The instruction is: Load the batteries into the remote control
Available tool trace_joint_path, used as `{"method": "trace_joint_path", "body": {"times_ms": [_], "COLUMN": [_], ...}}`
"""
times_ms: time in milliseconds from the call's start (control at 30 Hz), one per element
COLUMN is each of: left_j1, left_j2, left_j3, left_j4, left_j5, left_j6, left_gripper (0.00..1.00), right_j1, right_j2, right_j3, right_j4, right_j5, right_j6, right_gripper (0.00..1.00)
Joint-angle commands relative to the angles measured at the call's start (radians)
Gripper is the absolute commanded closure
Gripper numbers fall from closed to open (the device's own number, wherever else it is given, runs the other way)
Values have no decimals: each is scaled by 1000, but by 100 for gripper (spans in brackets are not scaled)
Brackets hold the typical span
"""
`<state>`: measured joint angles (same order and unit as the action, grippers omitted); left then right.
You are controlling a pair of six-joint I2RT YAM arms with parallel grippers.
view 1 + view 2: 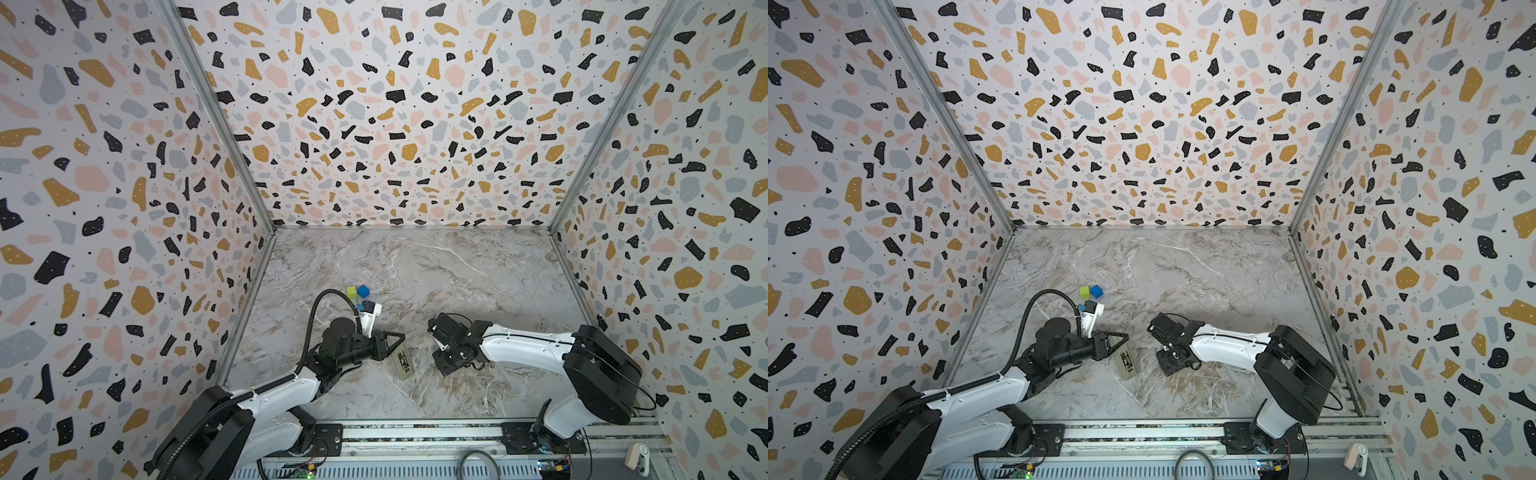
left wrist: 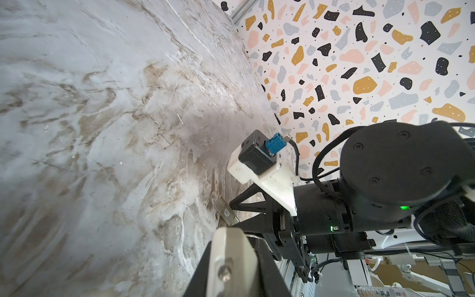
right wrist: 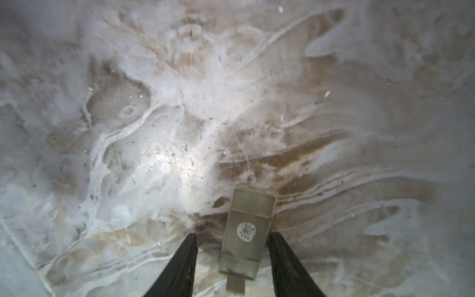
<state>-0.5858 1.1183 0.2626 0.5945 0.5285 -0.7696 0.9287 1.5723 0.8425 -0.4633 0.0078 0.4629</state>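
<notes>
Marble-patterned tabletop (image 1: 457,282) fills the floor of the booth. We see the left arm (image 1: 282,390) extending from the near left corner, forearm low and almost level. The left gripper (image 1: 401,336) points toward the middle with its jaws closed on the remote control. The right arm (image 1: 523,347) extends from the near right, forearm sloping down and wrist bent so that the right gripper (image 3: 232,234) aims steeply at the table, its fingers (image 3: 180,264) standing apart.

In both top views the remote control (image 1: 402,365) (image 1: 1126,365) is held up off the table, its far end between the left gripper's fingers and apart from the right wrist. Dark markings show on its upper face; we cannot tell what they are.

In the right wrist view a flat pale panel (image 3: 250,203) with a tab at one end lies between the right fingers, a gap on either side. It looks like a loose cover, not the remote's back. Its round white sticker (image 3: 246,232) carries small grey print that we cannot read.
</notes>
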Motion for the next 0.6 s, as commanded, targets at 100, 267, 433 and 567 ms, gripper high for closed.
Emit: {"method": "trace_joint_path", "body": {"times_ms": [100,267,433,567], "left_j1": [-5,-5,-5,-5], "left_j2": [-14,-20,-18,-17], "left_j3": [26,23,22,24], "left_j4": [37,38,39,39], "left_j5": [-7,-6,-6,-7], "left_j6": [16,13,13,13], "left_gripper": [100,100,100,100], "right_j1": [4,15,16,22], "right_j2": [-7,-16,-27,-33], "right_j3": [13,28,32,36], "right_j4": [-36,-49,-49,-46], "right_j5": [32,46,55,64], "right_j6": [-4,3,8,9], "right_gripper": [52,52,53,54]}}
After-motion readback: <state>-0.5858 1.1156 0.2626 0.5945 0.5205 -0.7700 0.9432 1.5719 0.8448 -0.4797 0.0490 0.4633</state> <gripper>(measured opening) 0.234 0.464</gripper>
